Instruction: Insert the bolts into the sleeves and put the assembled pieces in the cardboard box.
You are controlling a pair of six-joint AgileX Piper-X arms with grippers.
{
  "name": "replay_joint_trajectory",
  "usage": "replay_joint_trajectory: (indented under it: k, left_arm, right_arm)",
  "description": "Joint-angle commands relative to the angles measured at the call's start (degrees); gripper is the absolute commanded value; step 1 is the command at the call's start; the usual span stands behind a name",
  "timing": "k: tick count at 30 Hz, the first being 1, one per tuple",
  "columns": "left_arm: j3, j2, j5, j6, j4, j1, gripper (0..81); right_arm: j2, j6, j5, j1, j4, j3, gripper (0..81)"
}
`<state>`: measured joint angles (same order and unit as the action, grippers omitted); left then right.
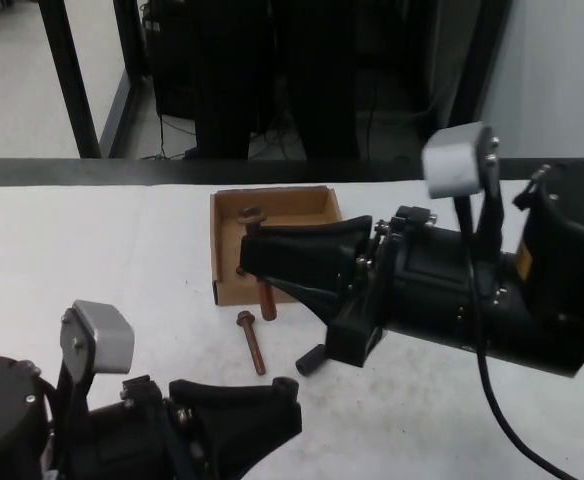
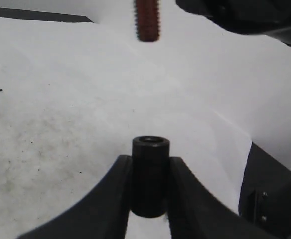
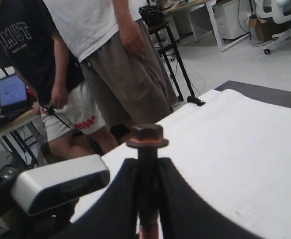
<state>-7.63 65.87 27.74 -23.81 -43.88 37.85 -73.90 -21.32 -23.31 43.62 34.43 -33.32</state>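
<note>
Grips a sleeve (image 2: pixel 150 181) upright in the left gripper (image 2: pixel 150 162), bore up. Pinches a bolt (image 3: pixel 146 137) head-up, threads down, in the right gripper (image 3: pixel 146 167). Hangs it above and beyond the sleeve, by the cardboard box (image 1: pixel 302 198); both axes vertical, probably not yet aligned.

White sheet (image 1: pixel 92 260) covering the bench: under the left gripper (image 2: pixel 150 167) and right gripper (image 1: pixel 252 250). Black strip (image 1: pixel 92 170) at bench's far edge, black upright metal post (image 1: pixel 67 75): beyond the right gripper. Open laptop (image 3: pixel 11 92), blue screen; pale castored office chair (image 3: pixel 285 7): well beyond it.
</note>
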Motion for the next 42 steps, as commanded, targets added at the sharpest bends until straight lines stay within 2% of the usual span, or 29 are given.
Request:
replay_joint_trajectory:
  k: [1, 7, 13, 23, 34, 42]
  left_arm:
    - [-0.2, 1.8, -0.3, -2.0, -6.7, -0.1, 0.8]
    - [-0.2, 2.1, -3.0, -3.2, -9.2, -0.1, 0.8]
    - [-0.2, 2.1, -2.4, -5.1, -13.3, -0.1, 0.8]
    - [-0.2, 2.1, 1.1, -8.3, -15.6, -0.1, 0.8]
    - [-0.2, 2.1, 3.6, -8.2, -16.1, 0.0, 0.8]
    - [-0.2, 2.1, 3.2, -3.8, -17.0, 0.0, 0.8]
  right_arm:
    - [0.3, -1.3, -1.1, -0.3, 2.5, 0.2, 0.2]
    - [1.5, -1.6, -3.6, -0.3, 1.8, 0.2, 0.2]
    - [3.8, -0.1, -3.6, -0.3, -5.2, 0.2, 0.2]
    - [4.6, 0.3, -3.6, -0.3, -6.8, 0.2, 0.2]
    - [4.6, 0.9, -3.1, -0.3, -6.7, 0.2, 0.2]
    - [4.6, 0.9, -2.7, -0.3, -6.7, 0.2, 0.2]
